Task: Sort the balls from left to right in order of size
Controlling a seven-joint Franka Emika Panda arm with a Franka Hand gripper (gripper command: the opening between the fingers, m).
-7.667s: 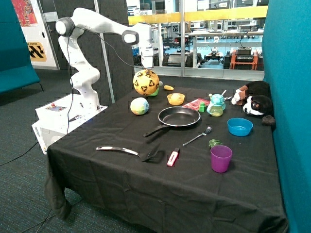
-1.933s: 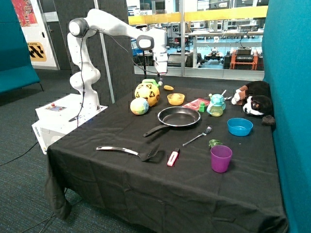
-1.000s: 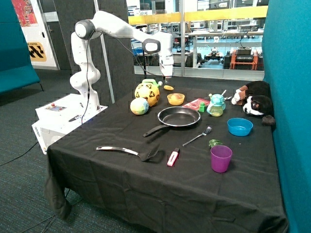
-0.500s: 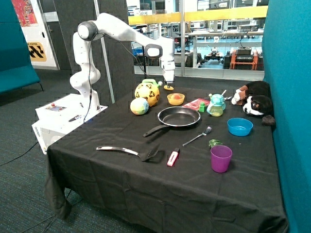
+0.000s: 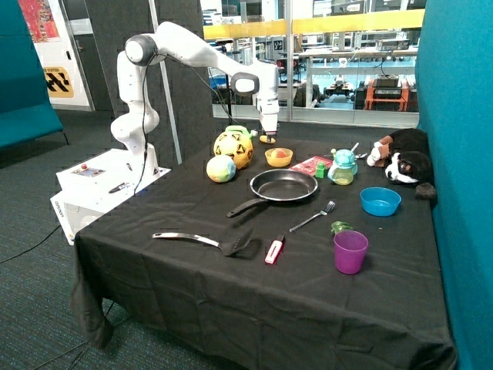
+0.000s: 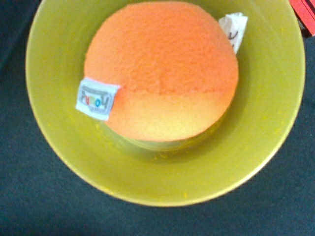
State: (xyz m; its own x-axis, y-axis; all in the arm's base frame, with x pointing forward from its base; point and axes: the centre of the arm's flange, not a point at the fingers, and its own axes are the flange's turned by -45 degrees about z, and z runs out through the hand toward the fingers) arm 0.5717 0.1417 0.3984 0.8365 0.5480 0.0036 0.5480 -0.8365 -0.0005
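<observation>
A: Outside view first, nearest things first: what lies between you and the balls?

B: A purple cup [image 5: 350,251], a spatula [image 5: 202,241] and a frying pan [image 5: 282,186] sit on the surface [image 5: 192,293] in front. Behind the pan, the medium pastel ball [image 5: 221,169] rests just beside the big yellow football [image 5: 233,149], the two nearly touching. The small orange-yellow ball [image 6: 160,73] lies in the yellow bowl [image 6: 256,132], further along the row past the football.

A: Why is your claw there?

B: My claw [image 5: 269,136] hangs right over that bowl because, as I judge it, the small ball is the one I need next; the bowl cradles it, so it cannot roll.

A: Open or closed?

B: I cannot tell; neither view shows that, and I see nothing held.
</observation>
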